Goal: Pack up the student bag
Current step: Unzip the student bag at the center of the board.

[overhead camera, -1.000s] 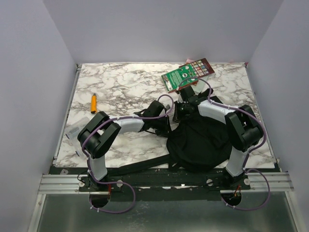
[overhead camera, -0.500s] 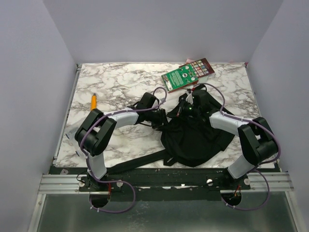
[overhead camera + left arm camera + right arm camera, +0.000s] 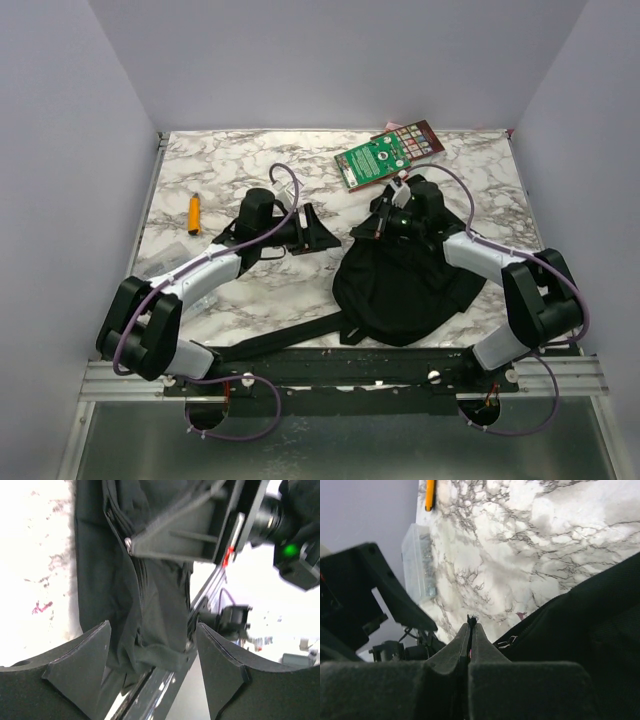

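The student bag (image 3: 400, 290), a soft black backpack, lies on the marble table (image 3: 240, 165) right of centre, and one long strap (image 3: 270, 342) trails to the near left. My right gripper (image 3: 384, 226) sits at the bag's far top edge. It is shut, with a thin black bit of the bag pinched at the tips (image 3: 470, 620), and the bag's fabric (image 3: 585, 615) shows to its right. My left gripper (image 3: 326, 232) hangs open just left of the bag, apart from it. Nothing lies between its fingers (image 3: 80, 662), and the bag's fabric (image 3: 135, 585) lies beyond them.
A green-covered book (image 3: 375, 160) lies on a dark red one (image 3: 418, 138) at the far right, just behind the right gripper. An orange marker (image 3: 195, 212) lies at the far left. A clear plastic box (image 3: 160, 268) sits by the left table edge (image 3: 133, 270).
My left gripper has opened, let go of the bag and drawn back to the left. The right gripper stays shut at the bag's top, a little farther out than a second ago.
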Tool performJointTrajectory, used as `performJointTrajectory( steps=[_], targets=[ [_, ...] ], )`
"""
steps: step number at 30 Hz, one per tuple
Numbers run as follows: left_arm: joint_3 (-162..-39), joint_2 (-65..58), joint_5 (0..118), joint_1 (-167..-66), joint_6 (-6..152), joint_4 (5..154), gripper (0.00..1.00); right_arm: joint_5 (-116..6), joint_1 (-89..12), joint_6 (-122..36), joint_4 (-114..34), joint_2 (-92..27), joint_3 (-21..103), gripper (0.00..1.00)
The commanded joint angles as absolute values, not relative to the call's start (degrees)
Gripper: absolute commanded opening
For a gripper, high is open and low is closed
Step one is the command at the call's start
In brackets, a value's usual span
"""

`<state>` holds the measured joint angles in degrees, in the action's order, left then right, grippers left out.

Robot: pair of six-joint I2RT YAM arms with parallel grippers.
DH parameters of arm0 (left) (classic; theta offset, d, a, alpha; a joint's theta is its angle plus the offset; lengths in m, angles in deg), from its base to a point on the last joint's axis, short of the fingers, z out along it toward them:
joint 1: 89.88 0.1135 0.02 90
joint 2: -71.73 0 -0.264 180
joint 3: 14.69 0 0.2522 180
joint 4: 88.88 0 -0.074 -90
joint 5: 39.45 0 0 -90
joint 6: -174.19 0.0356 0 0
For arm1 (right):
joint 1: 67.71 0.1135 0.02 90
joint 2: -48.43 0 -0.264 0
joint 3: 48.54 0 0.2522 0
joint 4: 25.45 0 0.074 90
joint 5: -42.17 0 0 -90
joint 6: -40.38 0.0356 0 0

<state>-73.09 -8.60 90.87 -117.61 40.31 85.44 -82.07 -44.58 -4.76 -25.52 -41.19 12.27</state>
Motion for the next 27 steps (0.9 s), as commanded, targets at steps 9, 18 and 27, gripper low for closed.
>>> performJointTrajectory(
  steps=[9,18,27],
  targets=[
    [-89.69,-29.38,84.30,-116.65,25.79,92.21,0.70,-91.33,-44.71,-11.01,-19.56,-37.06,9.26,0.01],
    [-95.34,-38.22,89.14,-121.93,29.66,91.42,0.71,-89.78,-44.73,-16.77,-23.30,-35.68,9.75,0.01],
    [-100.83,-45.31,92.19,-124.21,31.76,91.42,0.29,-90.92,-44.47,-21.39,-28.04,-36.42,11.23,0.00]
  ],
)
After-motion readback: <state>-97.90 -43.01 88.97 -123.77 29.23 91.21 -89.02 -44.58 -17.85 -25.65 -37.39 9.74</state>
